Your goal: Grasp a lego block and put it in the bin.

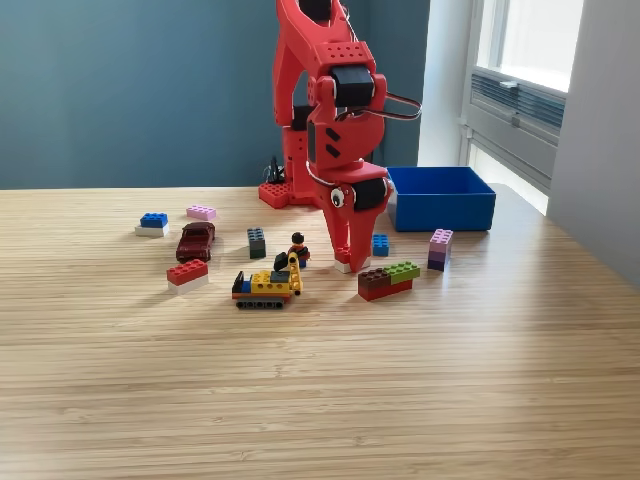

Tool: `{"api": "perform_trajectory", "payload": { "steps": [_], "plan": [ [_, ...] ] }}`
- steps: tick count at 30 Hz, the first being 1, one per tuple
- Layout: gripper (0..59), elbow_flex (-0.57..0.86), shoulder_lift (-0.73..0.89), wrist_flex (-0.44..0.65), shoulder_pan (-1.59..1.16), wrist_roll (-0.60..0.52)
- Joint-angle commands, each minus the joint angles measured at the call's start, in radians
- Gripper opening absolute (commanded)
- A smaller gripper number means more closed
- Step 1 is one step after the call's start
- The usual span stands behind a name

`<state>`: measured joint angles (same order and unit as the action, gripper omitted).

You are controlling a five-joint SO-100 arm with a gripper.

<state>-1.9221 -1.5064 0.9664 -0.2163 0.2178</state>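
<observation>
Gripper (347,256) closed around red-white block (345,262); bin (440,197) behind

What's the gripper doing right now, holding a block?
Red gripper: closed on the red-and-white lego block, which sits on the wooden table.

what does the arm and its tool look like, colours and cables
The arm is bright red plastic with black motor blocks set into it, and a thin cable loops out at the exterior view's right. The tool has tapering red fingers with a small white round fitting above.

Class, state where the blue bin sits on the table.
In the exterior view, the blue bin sits at the table's far right, beside the red arm's base and behind the purple block stack.
</observation>
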Motion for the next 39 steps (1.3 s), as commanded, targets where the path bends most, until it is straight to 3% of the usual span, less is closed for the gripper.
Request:
{"api": "perform_trajectory", "payload": {
  "steps": [1, 9, 14, 29, 39],
  "plan": [
    [0.0, 0.083, -0.015, 0.087, 0.005, -0.066],
    [0.0, 0.442, -0.023, 0.505, -0.058, -0.224],
    [0.0, 0.609, -0.025, 0.67, -0.133, -0.316],
    [0.0, 0.491, -0.143, 0.73, -0.742, -0.54],
    [0.0, 0.549, -0.127, 0.73, -1.015, -0.563]
  ]
}}
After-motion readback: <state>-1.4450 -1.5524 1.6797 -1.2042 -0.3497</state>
